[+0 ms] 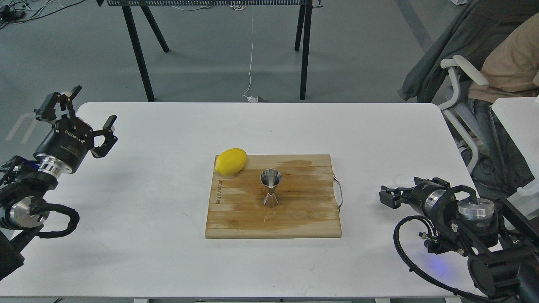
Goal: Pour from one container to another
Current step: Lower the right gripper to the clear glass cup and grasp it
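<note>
The jigger (270,188) is standing upright at the middle of the cutting board (311,219), wide cone up, a lemon (231,161) sitting near it at ten o'clock. The glass cup (400,181) is showing only as a faint clear shape on the table (168,261), just at the tip of the right gripper (389,197); whether those fingers are gripping it, I cannot tell. From there the jigger is lying at nine o'clock, so the right arm is looking the nearer one. The left gripper (82,115) is hovering wide apart, holding nothing.
</note>
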You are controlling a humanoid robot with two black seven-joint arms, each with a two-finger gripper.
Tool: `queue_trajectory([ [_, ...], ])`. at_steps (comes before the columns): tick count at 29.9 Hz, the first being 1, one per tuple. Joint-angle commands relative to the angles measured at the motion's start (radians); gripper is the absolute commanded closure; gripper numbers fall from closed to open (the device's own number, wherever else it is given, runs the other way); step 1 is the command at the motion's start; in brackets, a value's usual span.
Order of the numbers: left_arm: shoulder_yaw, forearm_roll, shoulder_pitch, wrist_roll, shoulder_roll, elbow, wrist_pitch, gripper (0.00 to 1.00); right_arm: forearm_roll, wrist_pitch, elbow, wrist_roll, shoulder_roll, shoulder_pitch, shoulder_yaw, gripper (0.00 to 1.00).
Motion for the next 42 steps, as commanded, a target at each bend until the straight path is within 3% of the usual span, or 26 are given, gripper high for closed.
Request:
queue_trajectory([
  [1, 0.0, 0.0, 0.0, 0.0, 0.0, 0.0, 0.0, 0.01, 0.0, 0.0, 0.001, 0.0, 0.0, 0.0, 0.0, 0.07],
  [17, 0.0, 0.0, 0.0, 0.0, -0.023, 0.034, 0.0, 0.01, -0.002, 0.0, 0.001, 0.0, 0.003, 0.0, -0.028, 0.35],
  [42, 0.0, 0.0, 0.0, 0.0, -0.023, 0.043, 0.0, 0.01, -0.002, 0.0, -0.001, 0.002, 0.002, -0.004, -0.029, 0.57],
])
